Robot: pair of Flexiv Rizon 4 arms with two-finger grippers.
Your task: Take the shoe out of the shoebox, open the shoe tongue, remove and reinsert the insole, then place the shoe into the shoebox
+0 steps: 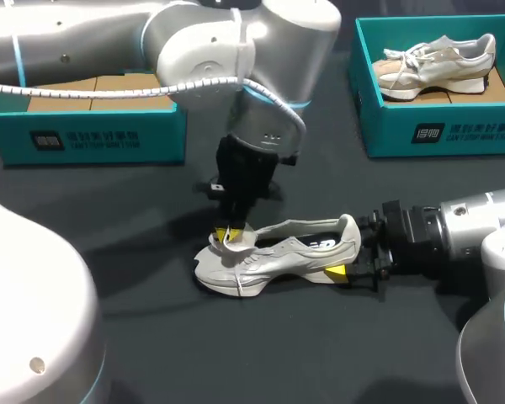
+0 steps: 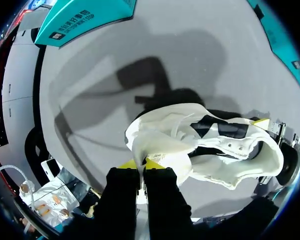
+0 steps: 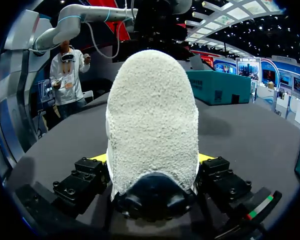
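Observation:
A pale grey sneaker (image 1: 278,257) lies on the dark table, toe towards my left arm. My left gripper (image 1: 229,232) comes down from above, and its yellow tips are shut on the shoe's tongue (image 2: 155,145) near the laces. In the left wrist view, the shoe (image 2: 225,160) stretches away to the right of the left gripper (image 2: 142,164). My right gripper (image 1: 353,252) is at the heel, with a finger pressed on each side. The fuzzy heel (image 3: 152,115) fills the right wrist view between the right gripper's (image 3: 152,157) yellow tips.
A teal shoebox (image 1: 454,130) at the back right holds a second pale sneaker (image 1: 438,59). Another teal box (image 1: 93,135) stands at the back left, partly behind my left arm. Bare dark table lies in front of the shoe.

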